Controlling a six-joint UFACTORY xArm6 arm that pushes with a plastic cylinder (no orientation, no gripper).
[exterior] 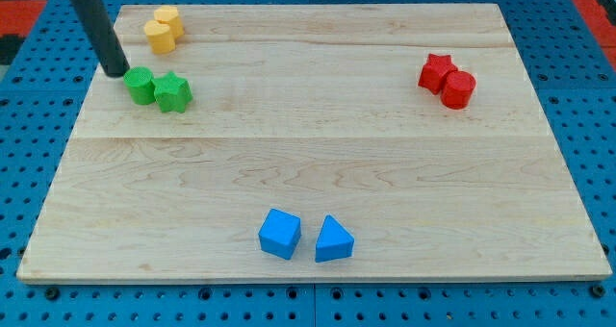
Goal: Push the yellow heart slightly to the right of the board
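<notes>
Two yellow blocks sit touching near the view's top left, one at the upper right (pixel 170 19) and one at the lower left (pixel 159 36). The lower left one is the heart. My tip (pixel 116 72) rests on the board below and to the left of the yellow pair. It is just left of a round green block (pixel 141 85), close to it or touching it. The dark rod slants up to the view's top left corner.
A green star-like block (pixel 173 92) touches the round green block on its right. A red star (pixel 437 70) and a red cylinder (pixel 458 88) sit at the right. A blue cube (pixel 280 233) and a blue triangle (pixel 334 238) sit at the bottom middle. The wooden board (pixel 308 163) lies on a blue pegboard.
</notes>
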